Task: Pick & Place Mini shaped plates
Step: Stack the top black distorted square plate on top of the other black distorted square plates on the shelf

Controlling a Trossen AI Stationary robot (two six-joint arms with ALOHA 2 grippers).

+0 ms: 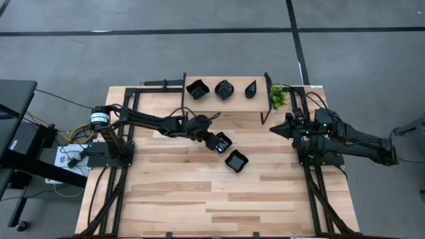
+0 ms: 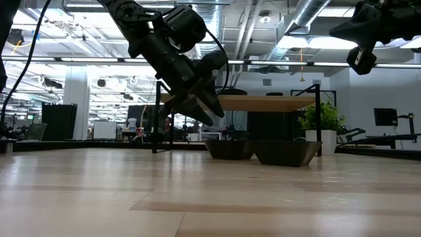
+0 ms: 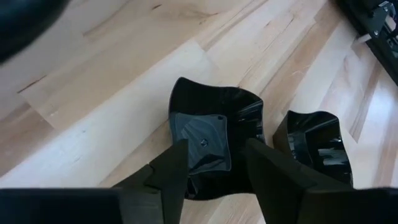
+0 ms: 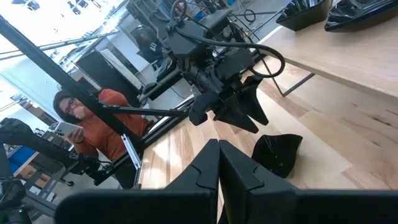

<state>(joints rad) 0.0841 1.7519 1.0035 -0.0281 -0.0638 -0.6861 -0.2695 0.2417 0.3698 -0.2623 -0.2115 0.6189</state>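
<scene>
A: Where was the left end effector (image 1: 214, 139) seen?

B: It was seen over the middle of the worktop (image 1: 172, 199), just above a wavy-edged square plate (image 1: 223, 142). Its fingers (image 3: 168, 177) were parted on either side of that plate's near rim, and from the low view they were raised clear of it.

A: Was the plate held?

B: No grip was shown; the plate was resting flat on the wood. A second square plate (image 1: 236, 160) was lying just beside it.

A: And the other plates?

B: Three were set in a row on the raised shelf (image 1: 226, 103) at the back: a square plate (image 1: 196, 89), a rounded plate (image 1: 224, 89) and a teardrop plate (image 1: 251, 89). A small green plant (image 1: 277, 97) was placed at the shelf's right end.

A: The right end effector (image 1: 275, 129)?

B: It was held high at the right side, its fingers (image 4: 214, 168) pressed together on nothing.
</scene>
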